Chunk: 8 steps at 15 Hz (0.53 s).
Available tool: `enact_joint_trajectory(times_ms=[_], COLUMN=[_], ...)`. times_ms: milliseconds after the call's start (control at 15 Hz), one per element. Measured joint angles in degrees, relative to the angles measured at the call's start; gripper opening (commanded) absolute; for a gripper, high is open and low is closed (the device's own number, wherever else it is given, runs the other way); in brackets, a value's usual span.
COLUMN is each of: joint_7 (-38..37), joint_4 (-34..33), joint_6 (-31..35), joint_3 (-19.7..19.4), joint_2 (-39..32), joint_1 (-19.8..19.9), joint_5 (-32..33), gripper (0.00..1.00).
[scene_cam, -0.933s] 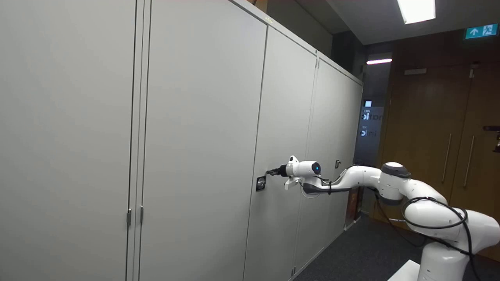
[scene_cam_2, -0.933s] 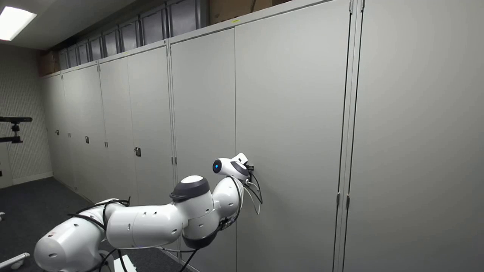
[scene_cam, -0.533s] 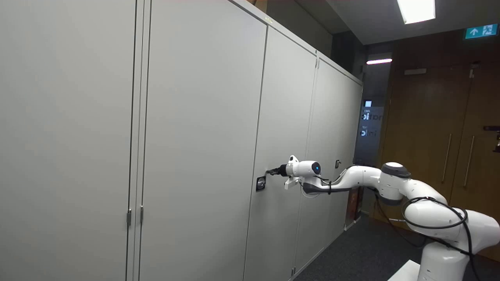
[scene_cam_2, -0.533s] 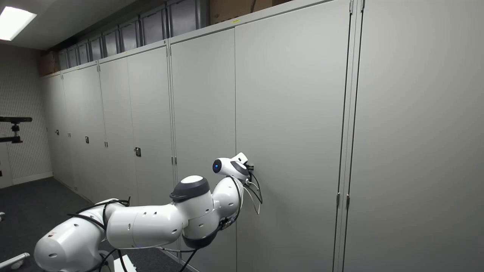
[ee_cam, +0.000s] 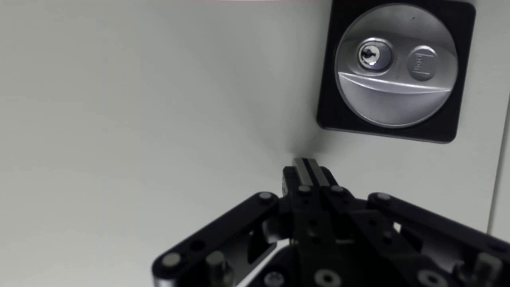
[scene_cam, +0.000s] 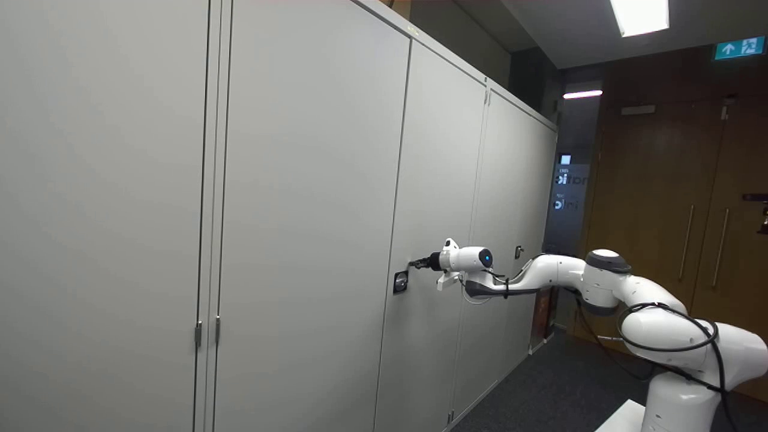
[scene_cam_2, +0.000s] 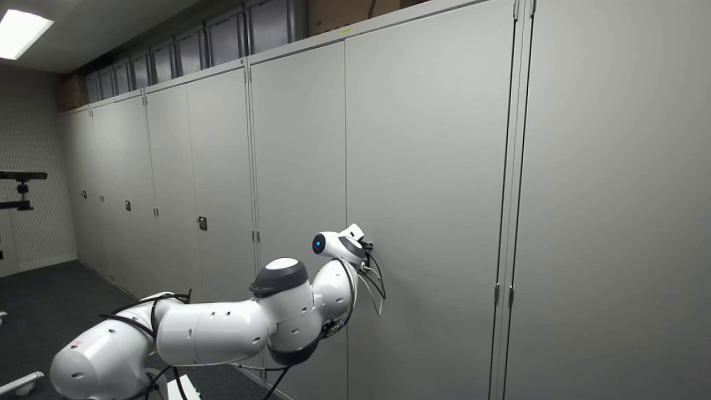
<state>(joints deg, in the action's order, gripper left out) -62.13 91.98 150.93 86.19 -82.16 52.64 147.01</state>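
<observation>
My gripper (ee_cam: 305,160) is shut, its two pale fingertip pads together and nothing between them. It points at a grey cabinet door (ee_cam: 159,119), with a dark shadow right at the tips; I cannot tell whether they touch the surface. Up and to the right in the wrist view is a round silver lock handle (ee_cam: 392,109) with a keyhole, set in a black square plate (ee_cam: 436,133). In an exterior view the gripper (scene_cam: 412,264) is just above and beside that handle (scene_cam: 401,281). Elsewhere the gripper (scene_cam_2: 369,246) shows only partly past the white wrist, and the handle is hidden.
Tall grey cabinets (scene_cam_2: 433,139) run along the wall in both exterior views. Another handle (scene_cam: 519,252) is on a door farther along. Cables (scene_cam_2: 380,283) hang below the wrist. Grey bins (scene_cam_2: 225,41) and a cardboard box (scene_cam_2: 350,15) stand on top.
</observation>
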Motion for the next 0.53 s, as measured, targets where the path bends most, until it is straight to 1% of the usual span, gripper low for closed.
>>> enact_joint_trajectory(times_ms=[333,467,533], joint_7=[0.00,-0.12,-0.12], joint_4=[0.02,2.81,3.12], joint_6=[0.00,-0.05,-0.06], joint_3=[0.01,0.17,0.23], joint_2=[0.01,0.73,0.76], joint_1=[0.01,1.87,2.18], joint_5=[-0.02,-0.56,-0.42], gripper=[0.01,0.01,0.01])
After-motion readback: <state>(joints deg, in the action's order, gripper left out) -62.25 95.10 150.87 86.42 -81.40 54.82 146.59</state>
